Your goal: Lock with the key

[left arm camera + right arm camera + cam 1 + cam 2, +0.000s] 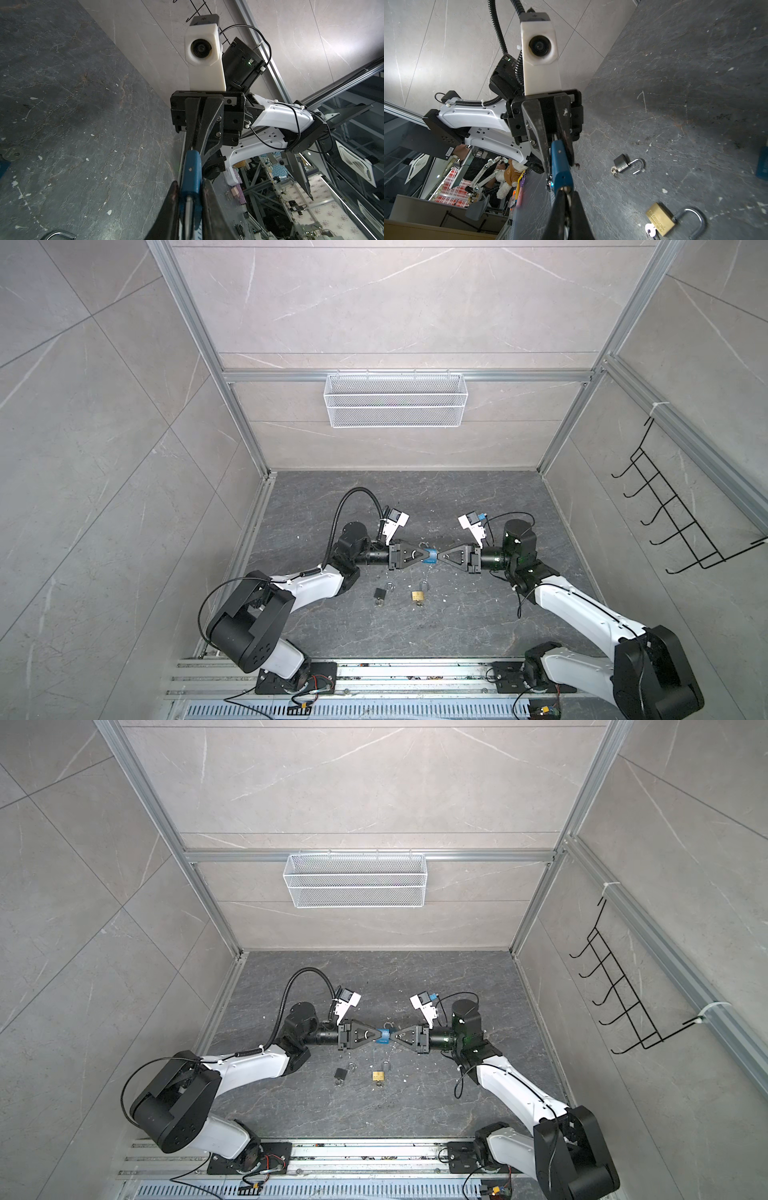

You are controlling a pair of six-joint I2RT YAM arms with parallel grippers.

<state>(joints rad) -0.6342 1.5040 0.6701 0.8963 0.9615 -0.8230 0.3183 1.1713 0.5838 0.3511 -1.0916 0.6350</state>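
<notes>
I held the blue padlock [432, 556] in the air above the counter [457, 497], between my two pincers, which met tip to tip over the middle. My left pincer [427, 557] was clamped on the lock's body, a finger on either broad face; my right pincer [441, 557] was pressed together on a small brass bit at the end of the lock facing it, which I judged to be the key [566, 188].

The lock's long axis ran straight along the line from one wrist to the other, so the key lay to the right of the body and in line with it; the turn, I judged, had to be a roll of the right wrist about that line, with the left bracing the body.

Most of the key was hidden by my own fingers; I could not tell how deep it sat, nor whether the shackle was seated. A dark padlock [623, 164] and a brass padlock [660, 221] lay on the counter nearer my bases, shackles open, well apart from either pincer.
</notes>
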